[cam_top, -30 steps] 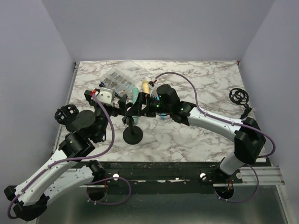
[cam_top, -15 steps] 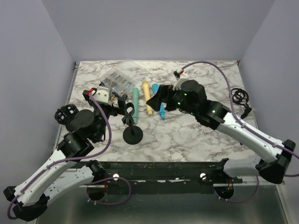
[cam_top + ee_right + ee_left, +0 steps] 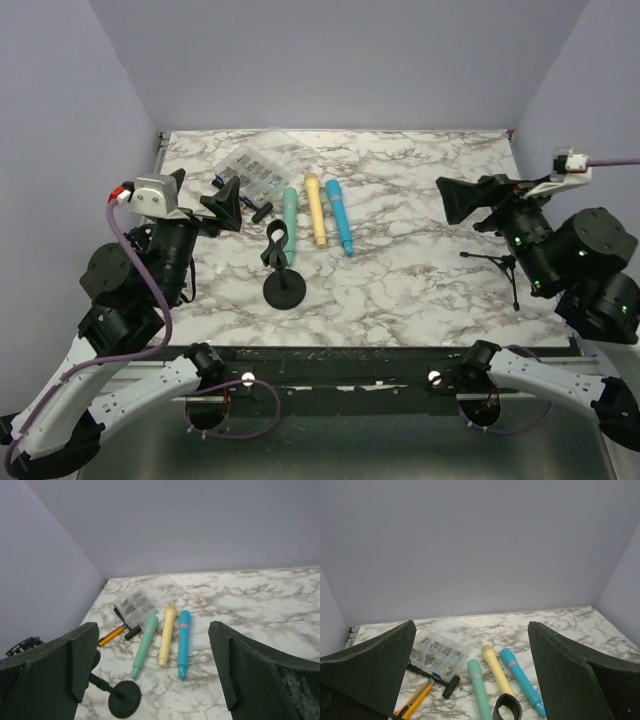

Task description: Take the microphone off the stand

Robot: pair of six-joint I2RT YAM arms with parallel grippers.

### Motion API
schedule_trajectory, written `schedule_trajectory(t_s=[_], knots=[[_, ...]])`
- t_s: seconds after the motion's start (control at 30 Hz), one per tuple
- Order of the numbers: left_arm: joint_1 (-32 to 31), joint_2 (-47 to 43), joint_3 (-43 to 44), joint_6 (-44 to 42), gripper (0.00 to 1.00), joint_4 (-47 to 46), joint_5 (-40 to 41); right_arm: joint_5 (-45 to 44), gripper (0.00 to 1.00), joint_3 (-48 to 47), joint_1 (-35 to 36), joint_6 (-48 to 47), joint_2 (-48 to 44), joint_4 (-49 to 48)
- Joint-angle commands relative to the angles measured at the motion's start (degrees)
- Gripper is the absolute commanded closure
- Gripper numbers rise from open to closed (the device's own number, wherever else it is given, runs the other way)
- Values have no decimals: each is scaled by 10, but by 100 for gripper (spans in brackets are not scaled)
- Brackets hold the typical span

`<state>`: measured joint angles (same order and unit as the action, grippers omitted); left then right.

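The black stand (image 3: 284, 290) is upright near the table's front, and its clip (image 3: 277, 243) is empty. The clip also shows in the left wrist view (image 3: 507, 707) and the stand's base in the right wrist view (image 3: 125, 697). Three microphones lie side by side behind the stand: green (image 3: 288, 222), yellow (image 3: 316, 208) and blue (image 3: 339, 215). My left gripper (image 3: 205, 195) is open and empty, raised to the left of the stand. My right gripper (image 3: 470, 200) is open and empty, raised far to the right.
A clear box of screws (image 3: 250, 172) lies at the back left. Beside it are a black T-handle tool (image 3: 440, 677) and an orange utility knife (image 3: 415, 700). A small black tripod (image 3: 497, 262) stands at the right, under my right arm.
Both arms have drawn back and risen away from the stand, the right one far to the right. The green microphone stays lying on the table beside the other two.
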<state>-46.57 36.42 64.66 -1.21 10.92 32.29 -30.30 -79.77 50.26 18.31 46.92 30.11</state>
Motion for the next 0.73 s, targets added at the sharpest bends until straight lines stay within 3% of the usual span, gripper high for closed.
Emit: schedule_trajectory(t_s=[0.0,0.7], knots=[[3,-8,30,-1,1,1,15,-81,0,-17,2,-56,-16,22],[3,-42,41,0,1,18,56,-70,0,20,2,-88,-59,-61]])
